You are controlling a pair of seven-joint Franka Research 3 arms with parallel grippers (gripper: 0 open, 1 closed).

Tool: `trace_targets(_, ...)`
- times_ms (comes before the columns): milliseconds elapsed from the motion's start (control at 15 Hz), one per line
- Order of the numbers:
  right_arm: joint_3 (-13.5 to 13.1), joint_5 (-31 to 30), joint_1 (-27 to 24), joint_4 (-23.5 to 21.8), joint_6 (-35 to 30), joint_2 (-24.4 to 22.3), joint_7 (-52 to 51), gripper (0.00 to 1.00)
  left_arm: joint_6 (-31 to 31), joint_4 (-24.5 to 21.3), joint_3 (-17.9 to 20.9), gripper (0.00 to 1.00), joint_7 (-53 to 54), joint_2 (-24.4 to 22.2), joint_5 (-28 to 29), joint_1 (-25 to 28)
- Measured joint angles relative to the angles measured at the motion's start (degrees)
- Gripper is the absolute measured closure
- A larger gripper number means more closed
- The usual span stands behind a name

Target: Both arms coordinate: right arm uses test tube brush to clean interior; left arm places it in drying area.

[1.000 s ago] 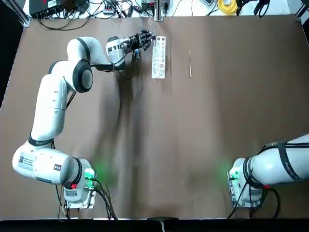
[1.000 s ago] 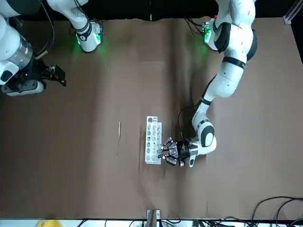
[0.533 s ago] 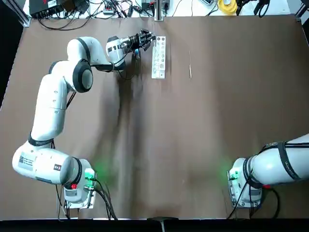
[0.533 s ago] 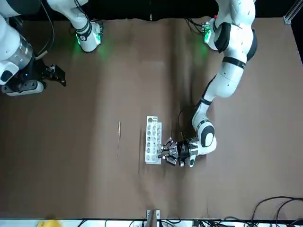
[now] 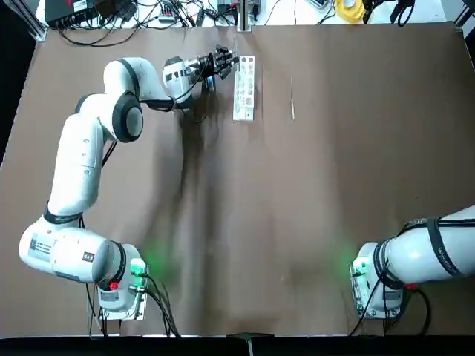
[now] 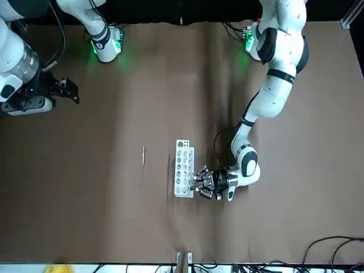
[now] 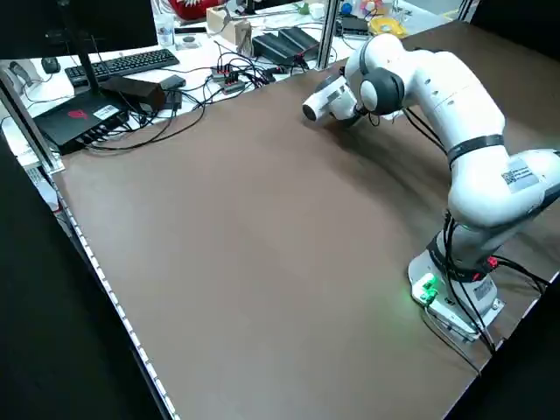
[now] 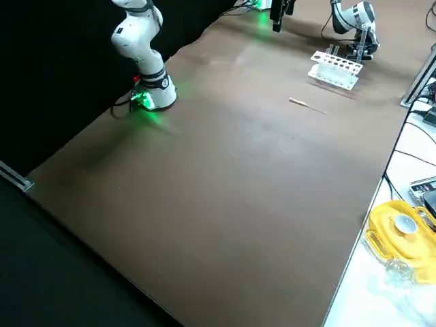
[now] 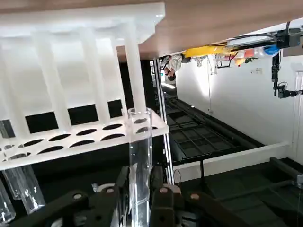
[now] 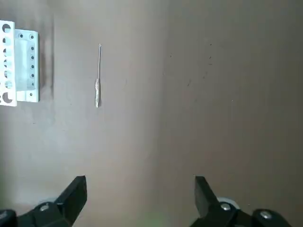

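- My left pincer (image 5: 223, 59) is closed on a clear glass test tube (image 9: 140, 161); in the left wrist view its fingers (image 9: 161, 198) clamp the tube's lower part, and the open mouth sits right at the edge of the white drying rack (image 5: 244, 87).
- From overhead, that pincer lies low and sideways just beside the rack, at the far end of its long left edge, touching it or nearly so.
- I judge the tube is not yet seated: its mouth is level with the rack's holed plate, but I cannot tell whether it lines up with a hole.
- Other tubes (image 9: 21, 189) show at the rack in the wrist view.
- The test tube brush (image 5: 292, 100) lies flat on the brown counter (image 5: 297, 222), on the rack's other side, near it but apart, untouched by either arm.
- My right pincer (image 10: 140, 198) is open and empty, parked well away from the rack, high over the counter's near side.
- As I read it, placing in the rack is under way, and nothing here tells me whether the brushing was done; the release is left.
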Motion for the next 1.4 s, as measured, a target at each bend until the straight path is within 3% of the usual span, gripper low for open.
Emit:
trace_targets(933, 0.0, 0.0, 0.0, 0.0, 0.0, 0.0, 0.0, 0.0, 0.0, 0.0, 0.0, 0.76, 0.7, 0.5, 0.0, -0.3)
trace_targets(1067, 0.0, 0.0, 0.0, 0.0, 0.0, 0.0, 0.0, 0.0, 0.0, 0.0, 0.0, 0.6, 0.6, 0.6, 0.0, -0.3)
trace_targets(1400, 0.0, 0.0, 0.0, 0.0, 0.0, 0.0, 0.0, 0.0, 0.0, 0.0, 0.0, 0.1, -0.3, 0.6, 0.0, -0.3)
